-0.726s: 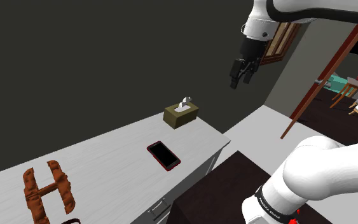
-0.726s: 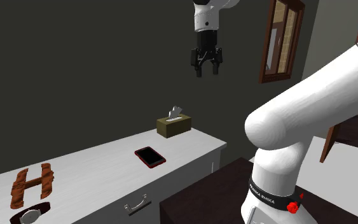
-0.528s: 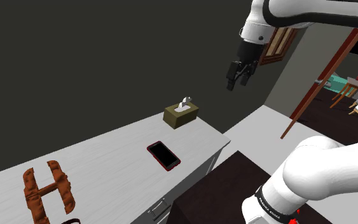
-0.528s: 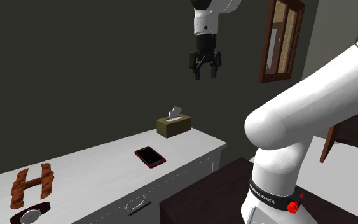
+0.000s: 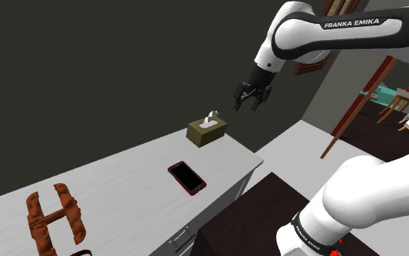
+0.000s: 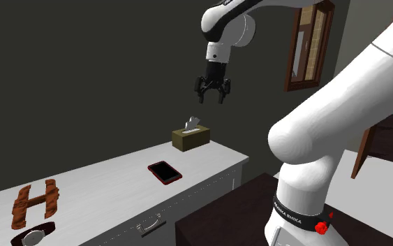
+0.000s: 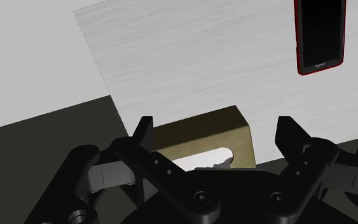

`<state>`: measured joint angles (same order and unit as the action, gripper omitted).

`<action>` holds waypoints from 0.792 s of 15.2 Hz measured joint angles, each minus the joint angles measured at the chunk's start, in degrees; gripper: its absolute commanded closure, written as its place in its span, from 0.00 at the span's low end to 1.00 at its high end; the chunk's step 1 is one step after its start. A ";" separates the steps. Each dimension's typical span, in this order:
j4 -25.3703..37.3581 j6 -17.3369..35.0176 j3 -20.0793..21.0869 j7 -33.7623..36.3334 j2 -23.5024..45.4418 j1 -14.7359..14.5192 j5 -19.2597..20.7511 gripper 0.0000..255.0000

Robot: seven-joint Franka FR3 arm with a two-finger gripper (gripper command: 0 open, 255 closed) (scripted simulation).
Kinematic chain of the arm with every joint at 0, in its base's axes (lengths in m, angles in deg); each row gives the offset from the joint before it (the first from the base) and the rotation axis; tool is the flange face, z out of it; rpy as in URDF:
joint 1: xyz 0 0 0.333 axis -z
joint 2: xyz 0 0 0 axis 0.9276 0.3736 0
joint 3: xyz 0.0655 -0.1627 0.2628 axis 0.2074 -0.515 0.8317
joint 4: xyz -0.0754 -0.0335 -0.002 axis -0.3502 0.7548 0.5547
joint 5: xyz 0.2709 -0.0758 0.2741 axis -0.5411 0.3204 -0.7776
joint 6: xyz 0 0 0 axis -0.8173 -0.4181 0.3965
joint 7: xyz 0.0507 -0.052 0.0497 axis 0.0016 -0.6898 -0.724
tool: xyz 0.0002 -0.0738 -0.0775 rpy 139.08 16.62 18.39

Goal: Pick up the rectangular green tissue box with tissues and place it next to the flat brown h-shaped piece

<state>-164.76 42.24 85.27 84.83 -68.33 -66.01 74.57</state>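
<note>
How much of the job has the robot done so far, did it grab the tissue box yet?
Nothing is finished yet. The olive-green tissue box sits untouched on the white counter. In hand: the open end effector hovers empty above the box. Left: come down, grip it, carry it along the counter and set it beside the brown H-shaped piece at the other end.

The white arm (image 5: 308,33) reaches out, its black claw (image 5: 245,108) pointing down, fingers spread apart.
</note>
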 measured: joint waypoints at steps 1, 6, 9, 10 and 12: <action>-0.52 2.82 0.15 0.98 1.40 -0.25 -1.24 0.00; -1.30 15.96 -1.27 2.55 9.46 -1.08 -7.47 0.00; -0.98 24.21 -2.58 1.74 15.60 -2.23 -12.58 0.00; -0.39 26.66 -2.97 1.30 17.81 -2.81 -14.62 0.00; 0.28 30.80 -3.74 0.08 21.26 -3.79 -18.61 0.00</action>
<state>-164.48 73.04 81.53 84.91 -47.07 -69.80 55.97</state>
